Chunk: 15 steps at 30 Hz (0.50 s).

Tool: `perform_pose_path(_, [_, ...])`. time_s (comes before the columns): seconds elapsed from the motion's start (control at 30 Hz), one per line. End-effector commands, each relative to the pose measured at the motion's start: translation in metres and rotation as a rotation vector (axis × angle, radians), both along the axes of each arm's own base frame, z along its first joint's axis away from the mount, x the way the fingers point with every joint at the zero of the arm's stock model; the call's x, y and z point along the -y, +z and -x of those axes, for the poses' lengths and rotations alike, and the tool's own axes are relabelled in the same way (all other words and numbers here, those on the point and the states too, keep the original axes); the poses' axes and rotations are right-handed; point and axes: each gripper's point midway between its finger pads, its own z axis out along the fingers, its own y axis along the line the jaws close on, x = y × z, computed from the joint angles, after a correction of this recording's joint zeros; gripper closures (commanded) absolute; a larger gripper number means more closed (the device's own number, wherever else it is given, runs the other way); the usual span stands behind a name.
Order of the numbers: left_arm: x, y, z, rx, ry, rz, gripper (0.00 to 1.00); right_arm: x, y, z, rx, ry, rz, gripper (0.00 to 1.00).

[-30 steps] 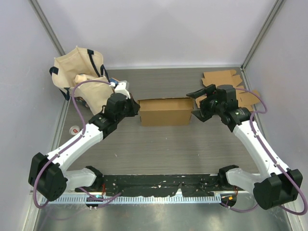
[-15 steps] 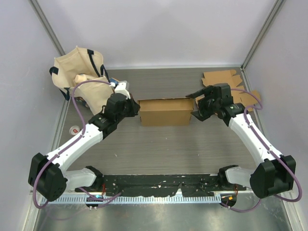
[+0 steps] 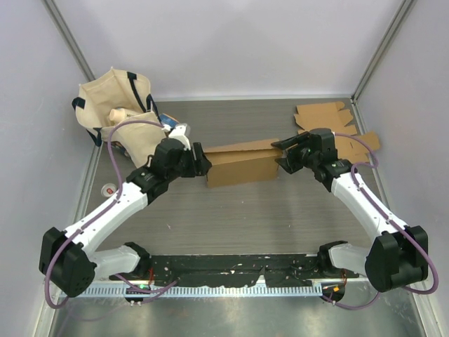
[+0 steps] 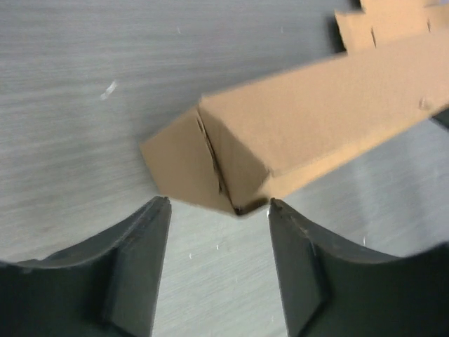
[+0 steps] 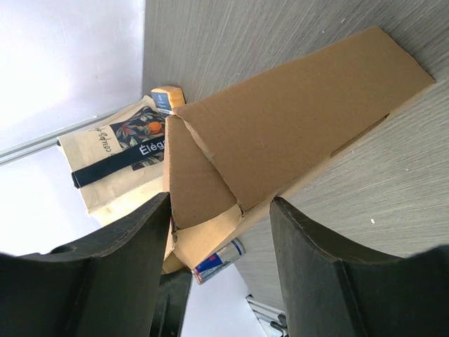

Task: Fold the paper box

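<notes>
Right, the long brown cardboard box (image 3: 242, 167) sits across the middle of the grey wood-grain table (image 3: 231, 217). From overhead I see it skewed, its right end farther back than its left. Whether it rests flat or has one end raised, I cannot tell.

My left gripper (image 3: 203, 166) is at the box's left end. On its wrist camera the two dark fingers (image 4: 133, 274) stand clearly parted. The box's end, a folded flap with a seam down it, lies just beyond the fingertips, and its lowest corner dips to the line between them. Nothing is clamped there, so that side is released.

My right gripper (image 3: 282, 156) is at the opposite end. Its wrist camera shows the box's end, with a triangular flap folded inward, lying between the two fingers (image 5: 316, 274). One finger looks to be against the cardboard edge and the other is very close to it. The jaws are partly apart around that end, but I cannot tell whether they are actually pinching it.

At the back left a cream canvas tote bag with dark straps (image 3: 116, 105) stands against the corner. The right wrist view picks up a printed panel on it, a small orange carton (image 5: 168, 98) beside it and a blue-and-silver drinks can (image 5: 217, 256) near its foot. At the back right, flat brown cardboard blanks (image 3: 330, 116) lie stacked just behind the right gripper.
</notes>
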Motion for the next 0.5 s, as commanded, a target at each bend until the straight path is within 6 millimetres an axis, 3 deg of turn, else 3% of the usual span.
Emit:
perform_pose_path(0.0, [0.004,0.004,0.042,-0.111,-0.123,0.041,0.28,0.012,-0.029,0.002,-0.037,-0.050,0.042,0.38])
perform_pose_path(0.07, [0.005,0.015,0.052,-0.130,-0.135,0.103,0.19,0.011,-0.031,0.001,-0.037,-0.047,0.045,0.38])
perform_pose_path(0.1, [-0.001,0.030,0.051,-0.128,-0.103,0.168,0.01,0.012,-0.030,0.000,-0.032,-0.047,0.050,0.39])
perform_pose_path(0.17, [-0.003,0.043,0.052,-0.159,-0.096,0.272,0.00,0.011,-0.029,0.000,-0.025,-0.040,0.049,0.38])
perform_pose_path(0.2, [-0.014,0.049,0.043,-0.164,-0.057,0.328,0.00,0.010,-0.028,-0.002,-0.016,-0.037,0.046,0.38])
perform_pose_path(0.27, [-0.011,0.070,0.035,-0.187,-0.050,0.494,0.00,0.009,-0.027,-0.002,-0.008,-0.026,0.047,0.36])
perform_pose_path(0.3, [-0.019,0.072,0.025,-0.202,-0.008,0.548,0.01,0.009,-0.027,-0.002,-0.008,-0.026,0.048,0.35])
perform_pose_path(0.47, [0.000,0.076,-0.004,-0.328,-0.021,0.727,0.08,0.008,-0.023,-0.003,0.012,-0.014,0.054,0.34])
